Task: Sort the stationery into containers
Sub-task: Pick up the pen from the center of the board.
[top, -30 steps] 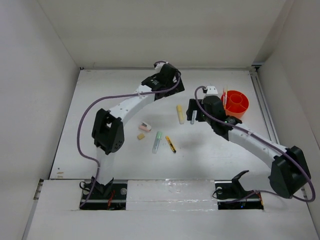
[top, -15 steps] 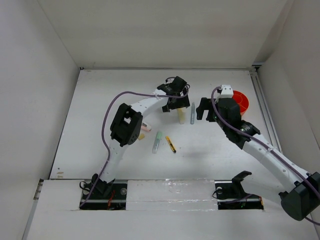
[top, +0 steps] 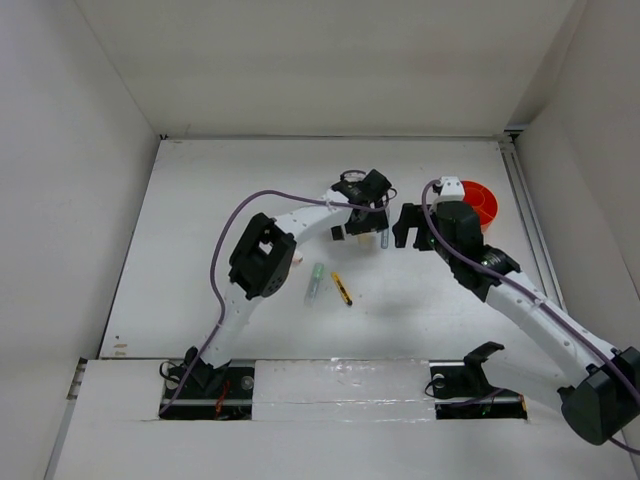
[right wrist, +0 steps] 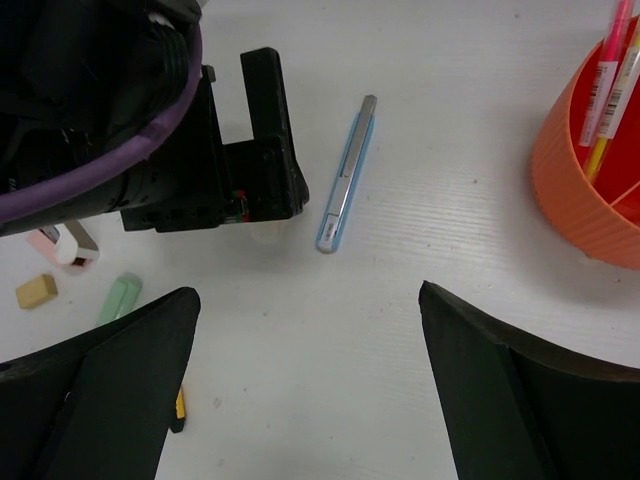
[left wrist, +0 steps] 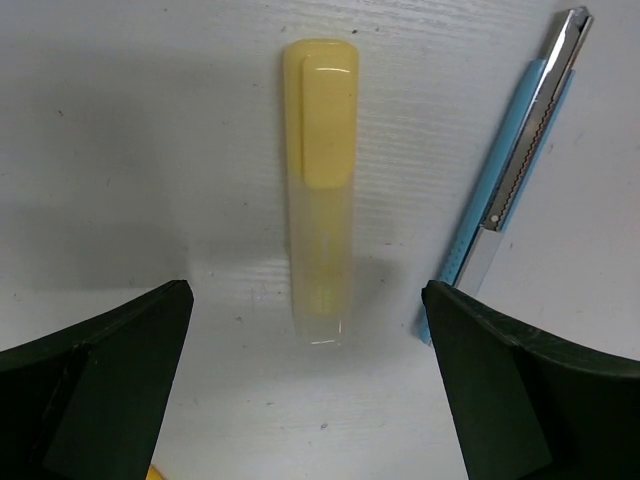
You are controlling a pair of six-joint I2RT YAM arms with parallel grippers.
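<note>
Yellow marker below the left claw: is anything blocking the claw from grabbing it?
Nothing visible lies between them. The left gripper is open with a finger on each side of the yellow marker. The blue cutter lies close beside one finger, apart from the marker.

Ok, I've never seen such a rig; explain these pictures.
Two robot arms are bolted to a table. One picture looks down from above; the other two come from cameras on each wrist, the dark wedges being that arm's own fingers. The left tool is open over a yellow marker, with a blue cutter beside it. The right tool is open too; nothing is held. An orange pot holds pens. A pale green marker, a yellow-black pen, a pink eraser and a tan eraser lie loose.
</note>
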